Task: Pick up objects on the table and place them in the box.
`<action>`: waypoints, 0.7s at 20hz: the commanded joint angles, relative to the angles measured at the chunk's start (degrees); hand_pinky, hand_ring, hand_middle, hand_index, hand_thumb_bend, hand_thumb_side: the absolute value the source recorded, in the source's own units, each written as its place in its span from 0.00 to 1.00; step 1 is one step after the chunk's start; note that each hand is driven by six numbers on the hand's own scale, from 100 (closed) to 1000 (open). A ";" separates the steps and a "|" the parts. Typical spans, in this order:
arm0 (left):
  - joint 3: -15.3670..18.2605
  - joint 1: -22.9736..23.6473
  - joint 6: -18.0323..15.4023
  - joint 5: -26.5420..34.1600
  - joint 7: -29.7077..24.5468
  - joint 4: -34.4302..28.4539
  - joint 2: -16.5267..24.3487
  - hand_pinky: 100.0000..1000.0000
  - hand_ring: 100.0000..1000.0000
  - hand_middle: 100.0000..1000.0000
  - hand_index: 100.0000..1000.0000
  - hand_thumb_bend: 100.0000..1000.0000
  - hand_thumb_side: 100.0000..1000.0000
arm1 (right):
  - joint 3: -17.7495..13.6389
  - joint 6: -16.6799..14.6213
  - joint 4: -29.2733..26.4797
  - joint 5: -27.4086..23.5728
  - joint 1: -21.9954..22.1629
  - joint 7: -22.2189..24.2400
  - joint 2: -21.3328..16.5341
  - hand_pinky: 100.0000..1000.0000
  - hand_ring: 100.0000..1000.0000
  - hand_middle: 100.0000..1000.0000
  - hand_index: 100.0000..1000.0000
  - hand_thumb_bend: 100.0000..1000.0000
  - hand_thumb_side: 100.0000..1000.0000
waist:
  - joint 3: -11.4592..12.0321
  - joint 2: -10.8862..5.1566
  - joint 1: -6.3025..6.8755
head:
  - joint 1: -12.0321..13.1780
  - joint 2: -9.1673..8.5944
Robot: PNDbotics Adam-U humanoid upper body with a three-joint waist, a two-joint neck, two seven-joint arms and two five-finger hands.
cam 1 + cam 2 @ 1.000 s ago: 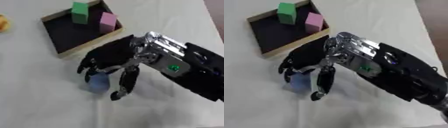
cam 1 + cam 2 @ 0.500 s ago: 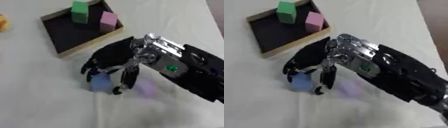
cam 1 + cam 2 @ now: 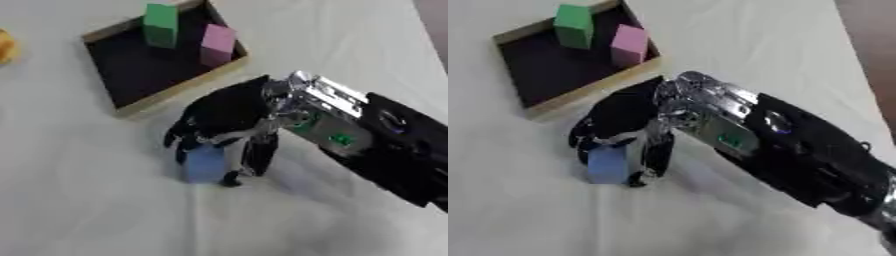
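Note:
A light blue block (image 3: 205, 165) stands on the white table below the box. My right hand (image 3: 226, 117) comes in from the right and is curled over it, fingers on its left side and thumb on its right. The box (image 3: 117, 95) is shallow, with a tan rim and a dark floor, and lies at the upper left. Inside it a green block (image 3: 161, 18) and a pink block (image 3: 217, 44) stand near the far right corner. My left hand is not visible.
An orange-yellow thing (image 3: 5, 46) shows at the left edge, beside the box. White tablecloth (image 3: 105, 215) spreads around and below the hand.
My right hand has come down over the blue block, which now shows more fully between fingers and thumb. The box and its blocks have not moved.

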 commanded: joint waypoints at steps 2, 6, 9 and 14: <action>0.46 -0.32 -0.30 0.24 -0.04 -0.85 1.19 0.71 0.79 0.77 0.84 0.17 0.79 | -0.18 0.55 0.07 -1.14 -0.08 -1.01 -1.27 0.89 0.79 0.76 0.75 0.25 0.05 | 0.21 -0.03 -0.24 | -0.17 -0.44; 0.43 -0.24 -0.33 0.28 -0.04 -0.85 1.14 0.71 0.79 0.77 0.84 0.17 0.79 | -0.41 2.14 -0.25 -2.49 -0.14 -1.97 -1.47 0.88 0.76 0.72 0.71 0.18 0.04 | 0.05 -0.01 -0.15 | -0.12 -0.29; 0.39 -0.16 -0.36 0.32 -0.07 -0.85 1.12 0.71 0.79 0.77 0.84 0.16 0.79 | -0.57 3.18 -0.75 -3.23 -0.40 -2.69 -1.52 0.88 0.75 0.70 0.69 0.13 0.03 | -0.18 -0.14 -0.05 | -0.07 -0.25; 0.38 0.02 -0.39 0.35 -0.10 -0.85 1.11 0.71 0.79 0.77 0.84 0.17 0.80 | -1.03 5.49 -2.60 -3.79 -1.08 -5.27 -1.69 0.86 0.72 0.68 0.67 0.08 0.05 | -0.47 -0.53 0.17 | -0.09 -0.30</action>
